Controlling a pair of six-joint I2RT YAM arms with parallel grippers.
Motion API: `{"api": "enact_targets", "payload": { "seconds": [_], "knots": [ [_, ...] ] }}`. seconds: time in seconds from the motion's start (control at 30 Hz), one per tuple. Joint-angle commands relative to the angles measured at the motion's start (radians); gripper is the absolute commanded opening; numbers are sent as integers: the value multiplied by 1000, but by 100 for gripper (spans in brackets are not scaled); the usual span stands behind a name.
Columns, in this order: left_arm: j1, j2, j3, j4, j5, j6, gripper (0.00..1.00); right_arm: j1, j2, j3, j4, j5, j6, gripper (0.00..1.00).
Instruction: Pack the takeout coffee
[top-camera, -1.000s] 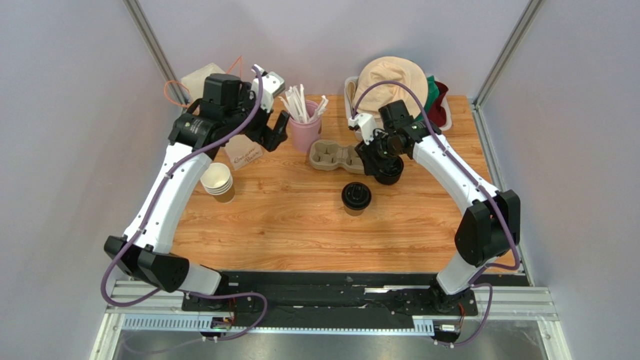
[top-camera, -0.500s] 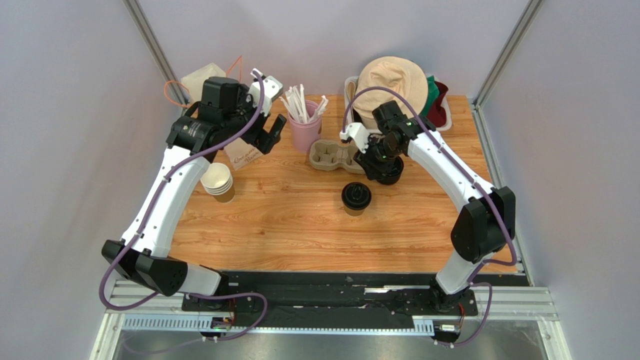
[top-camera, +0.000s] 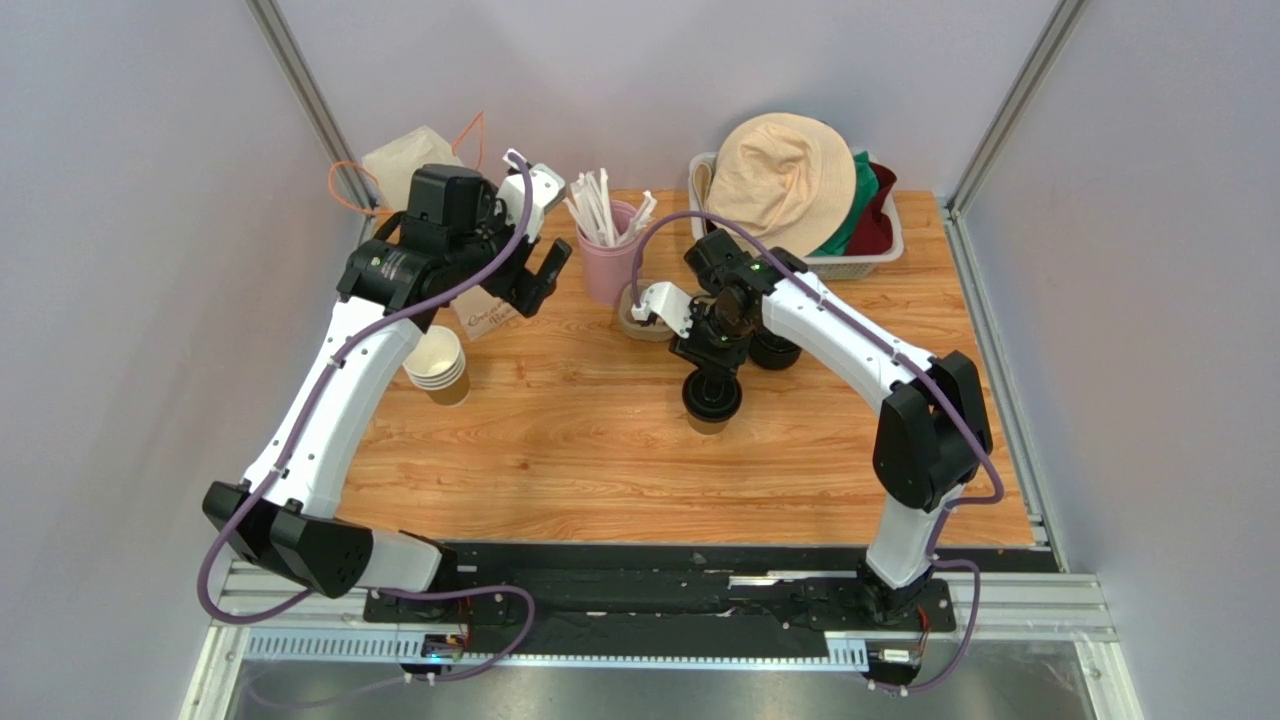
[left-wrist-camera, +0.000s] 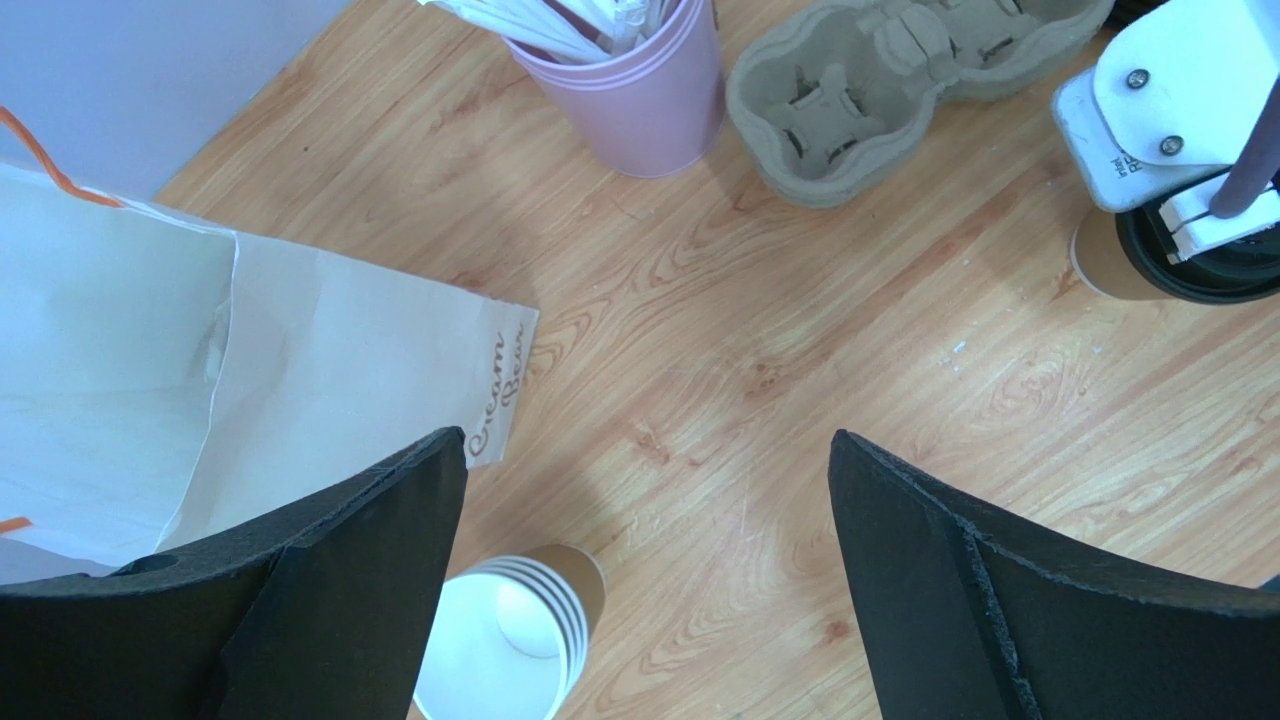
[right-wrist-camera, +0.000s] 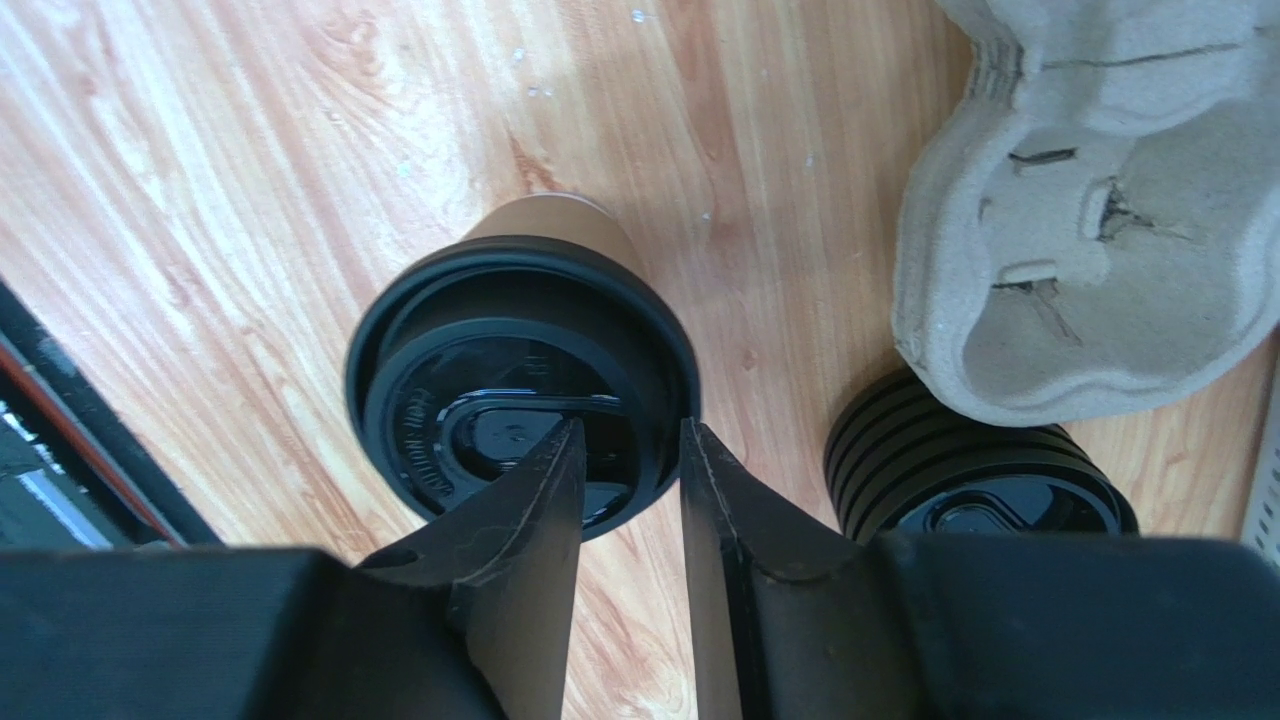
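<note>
Right tool, fingers a narrow gap apart, hangs over the black lid of the coffee cup; left tool gapes wide above the surface

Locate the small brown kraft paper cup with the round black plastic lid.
The lidded brown paper cup stands mid-table in the top view, right under the right end effector, close beside the stack of black plastic lids.

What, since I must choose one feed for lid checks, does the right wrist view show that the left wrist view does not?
Only the right wrist view: the stack of black lids. Only the left wrist view: the paper bag, the lidless cup stack, the pink straw cup. Both: the takeout coffee, the pulp carrier, the wooden table.
</note>
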Motion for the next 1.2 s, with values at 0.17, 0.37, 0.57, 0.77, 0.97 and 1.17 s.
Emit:
{"api": "enact_targets", "payload": {
  "seconds": [0.17,0.37,0.57,0.77,0.97,1.17],
  "knots": [
    [3,-31,-13,50,1,12,99,1,-9,9,53,72,5,30],
    [3,-31,-9,51,-5,7,99,-1,-80,21,2,55,29,31],
    [3,-28,-15,59,27,4,99,-1,-155,41,-116,-87,42,34],
    [-7,32,23,76,190,-11,99,-21,-161,33,-76,-31,114,34],
    [-171,147,54,119,192,131,99,-200,-222,1,-65,-169,198,34],
    [-302,297,124,105,166,263,99,-397,-377,-146,-48,-302,227,38]
  ]
}}
